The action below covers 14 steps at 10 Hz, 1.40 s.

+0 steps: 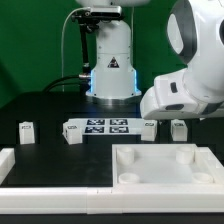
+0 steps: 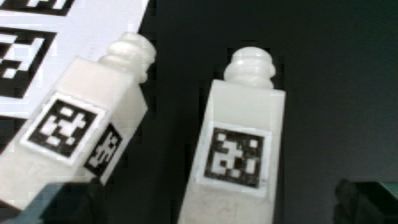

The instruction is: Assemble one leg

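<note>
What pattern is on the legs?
Black-and-white square tags on white legs, clearest in the wrist view.

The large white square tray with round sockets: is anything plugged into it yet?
Empty. On the white tray, visible round sockets are bare; a small white leg block sits outside it.

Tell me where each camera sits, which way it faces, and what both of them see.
Exterior view: off the arm, low before the black table, facing the robot's base; the arm looms at the exterior view's right.
Wrist view: on the wrist, looking down close at one leg and a second leg; the dark gripper fingertips show at the bottom corners.
Shared: the marker board, and probably those legs beside it.
</note>
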Available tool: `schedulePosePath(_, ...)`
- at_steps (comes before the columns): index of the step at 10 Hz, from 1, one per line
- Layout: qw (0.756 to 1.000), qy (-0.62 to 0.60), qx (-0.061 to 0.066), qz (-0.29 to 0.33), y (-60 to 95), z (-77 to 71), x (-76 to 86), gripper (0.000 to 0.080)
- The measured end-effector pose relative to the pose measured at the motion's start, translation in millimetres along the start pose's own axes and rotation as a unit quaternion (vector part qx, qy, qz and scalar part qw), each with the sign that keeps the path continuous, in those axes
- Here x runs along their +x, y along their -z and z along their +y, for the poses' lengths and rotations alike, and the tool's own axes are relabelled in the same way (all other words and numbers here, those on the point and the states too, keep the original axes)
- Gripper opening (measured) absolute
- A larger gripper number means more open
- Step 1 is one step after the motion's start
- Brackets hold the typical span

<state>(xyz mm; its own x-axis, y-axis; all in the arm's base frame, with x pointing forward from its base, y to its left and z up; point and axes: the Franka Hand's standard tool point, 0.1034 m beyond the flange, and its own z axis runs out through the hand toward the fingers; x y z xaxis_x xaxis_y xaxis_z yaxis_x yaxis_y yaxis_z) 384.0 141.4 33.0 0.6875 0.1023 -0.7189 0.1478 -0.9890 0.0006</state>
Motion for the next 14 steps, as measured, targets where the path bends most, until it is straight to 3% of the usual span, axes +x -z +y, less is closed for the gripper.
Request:
schedulePosePath(4,1.0,0.003,0.001,-0.003,-19.2,-1.6,4.4,0.0649)
schedulePosePath(10,1.0,0.004,0.001,-0.017,-27.1,-0.7,6.3,0.0649)
schedulePosePath(11,1.0,0.004,0.001,-0.016,-27.9,-0.9,7.0,0.0536)
schedulePosePath(12,1.0,0.004,0.001,-0.017,-28.5,-0.9,7.2,0.0369)
schedulePosePath(13,1.0,0.004,0.0,-0.017,-28.6,-0.8,7.4,0.0369)
schedulePosePath(14,1.0,0.005,0.0,-0.016,-27.9,-1.0,7.8,0.0288)
